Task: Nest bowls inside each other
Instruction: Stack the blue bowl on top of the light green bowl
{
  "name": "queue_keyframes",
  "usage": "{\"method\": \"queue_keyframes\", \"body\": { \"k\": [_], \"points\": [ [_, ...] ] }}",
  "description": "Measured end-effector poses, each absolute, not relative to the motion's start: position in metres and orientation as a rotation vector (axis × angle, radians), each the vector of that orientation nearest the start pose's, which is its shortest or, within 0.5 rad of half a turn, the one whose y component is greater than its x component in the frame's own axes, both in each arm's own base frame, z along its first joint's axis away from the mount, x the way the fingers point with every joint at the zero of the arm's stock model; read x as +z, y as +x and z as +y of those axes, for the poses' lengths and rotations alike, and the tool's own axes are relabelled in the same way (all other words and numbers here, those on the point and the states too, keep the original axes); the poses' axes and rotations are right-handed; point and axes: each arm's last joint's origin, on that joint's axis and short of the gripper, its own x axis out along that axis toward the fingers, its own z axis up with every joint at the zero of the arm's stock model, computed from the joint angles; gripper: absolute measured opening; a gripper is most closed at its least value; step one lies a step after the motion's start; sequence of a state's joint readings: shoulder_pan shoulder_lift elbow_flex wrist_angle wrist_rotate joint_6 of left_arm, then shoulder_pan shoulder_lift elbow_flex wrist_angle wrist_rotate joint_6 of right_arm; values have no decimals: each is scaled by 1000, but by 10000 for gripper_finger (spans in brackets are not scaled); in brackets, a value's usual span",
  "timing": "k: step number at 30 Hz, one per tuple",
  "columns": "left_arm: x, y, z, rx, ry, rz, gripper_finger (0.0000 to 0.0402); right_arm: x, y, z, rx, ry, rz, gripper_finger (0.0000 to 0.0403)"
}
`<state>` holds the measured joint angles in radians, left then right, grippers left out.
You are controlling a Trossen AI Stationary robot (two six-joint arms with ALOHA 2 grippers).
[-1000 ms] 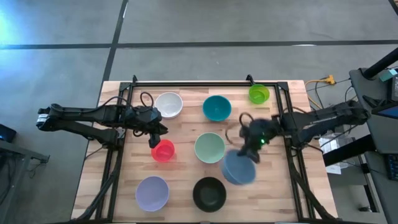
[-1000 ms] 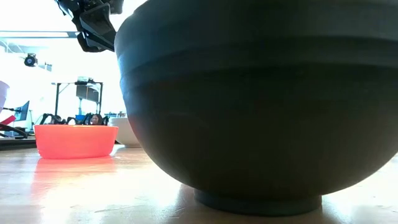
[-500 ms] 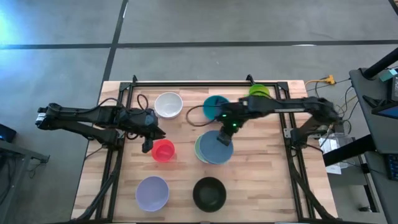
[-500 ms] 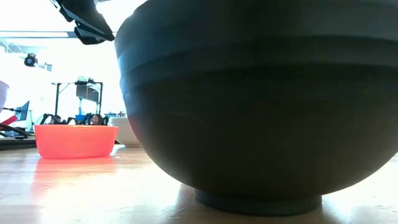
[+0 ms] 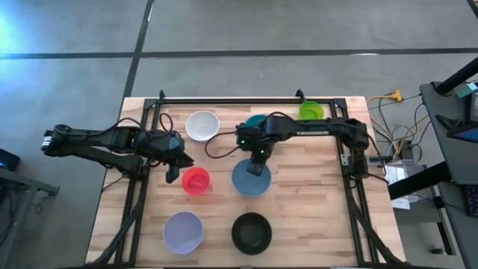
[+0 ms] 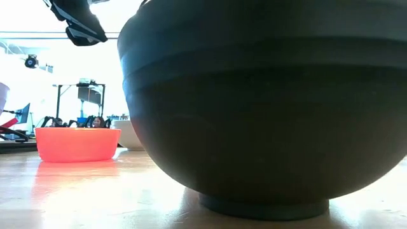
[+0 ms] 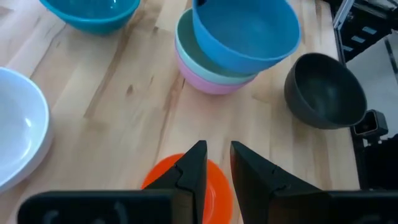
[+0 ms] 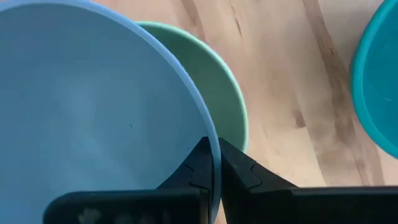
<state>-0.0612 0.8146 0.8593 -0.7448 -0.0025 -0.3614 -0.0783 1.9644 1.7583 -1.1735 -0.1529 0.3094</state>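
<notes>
The right arm reaches in from the right edge of the high view toward the table's centre, its right gripper [image 5: 256, 166] pinching the rim of the blue bowl [image 5: 251, 178]; the right wrist view shows the fingers [image 8: 200, 163] closed narrow on that rim, one inside and one outside. The blue bowl sits tilted on top of the mint bowl [image 7: 205, 61], which is itself nested in the pink bowl [image 7: 214, 85], all at the middle of the frame.

The left arm stretches in from the left edge, its left gripper [image 5: 172, 170] hovering just left of the red bowl [image 5: 196, 181], with its fingers [image 7: 196, 167] set narrowly apart and holding nothing.

Around them: the white bowl [image 5: 202, 125] at upper centre-left, the teal bowl [image 5: 254, 123] partly hidden under the right arm, the lime green bowl [image 5: 311, 112] at upper right, the lavender bowl [image 5: 183, 232] at lower left and the black bowl [image 5: 251, 232] at lower centre. All stand on the wooden table [image 5: 321, 217]. In the low view the black bowl fills most of the frame and blocks the stack from sight.
</notes>
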Motion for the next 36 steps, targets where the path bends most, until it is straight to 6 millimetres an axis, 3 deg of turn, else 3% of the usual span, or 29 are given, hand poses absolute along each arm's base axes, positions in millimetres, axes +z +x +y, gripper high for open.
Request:
{"method": "queue_keyframes", "body": {
  "k": [8, 19, 31, 36],
  "points": [
    [303, 155, -9, 74, -322, 712, 56, 244, 397, -35, -165, 422, 1418, 9],
    [302, 156, -10, 71, -313, 719, 56, 240, 396, -35, -153, 409, 1429, 13],
    [301, 158, -10, 73, -311, 728, 56, 240, 396, -34, -135, 405, 1427, 89],
    [300, 158, -10, 74, -314, 729, 56, 251, 392, -34, -136, 400, 1397, 110]
  ]
}}
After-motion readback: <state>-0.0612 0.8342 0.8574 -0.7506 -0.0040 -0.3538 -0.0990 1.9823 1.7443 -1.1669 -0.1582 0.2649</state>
